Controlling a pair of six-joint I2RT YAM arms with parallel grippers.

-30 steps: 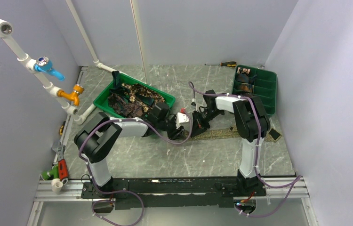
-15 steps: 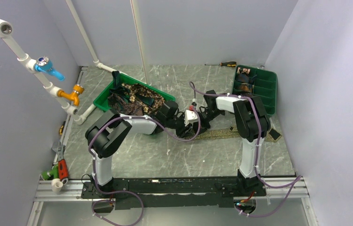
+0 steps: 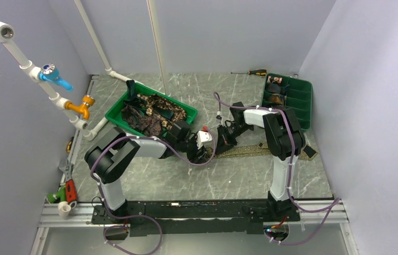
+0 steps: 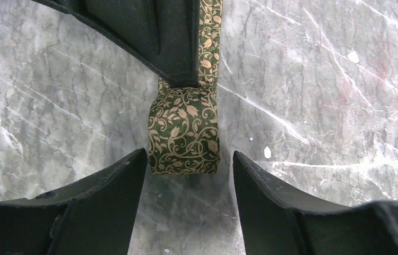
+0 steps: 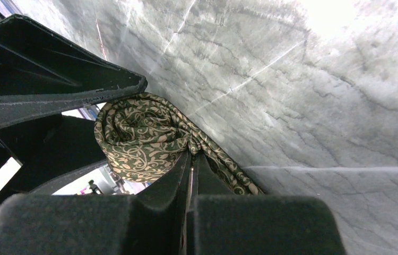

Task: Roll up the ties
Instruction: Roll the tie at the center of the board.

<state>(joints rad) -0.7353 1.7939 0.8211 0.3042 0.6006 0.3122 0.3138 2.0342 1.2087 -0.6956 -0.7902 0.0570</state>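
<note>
Around tie coil (image 4: 183, 133), left gripper (image 4: 189, 155) parted wide

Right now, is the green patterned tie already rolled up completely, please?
No, the left wrist view shows the tie coiled only at its end, with a flat strip running on beyond it.

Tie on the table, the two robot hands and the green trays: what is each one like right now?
Tie: partly rolled, a roll at one end, the rest flat on the table.
Left gripper: jaws open, one each side of the roll.
Right gripper: jaws shut, tip right beside the roll.
Left tray: piled with loose ties.
Divided tray: a few rolled ties at its far end.
</note>
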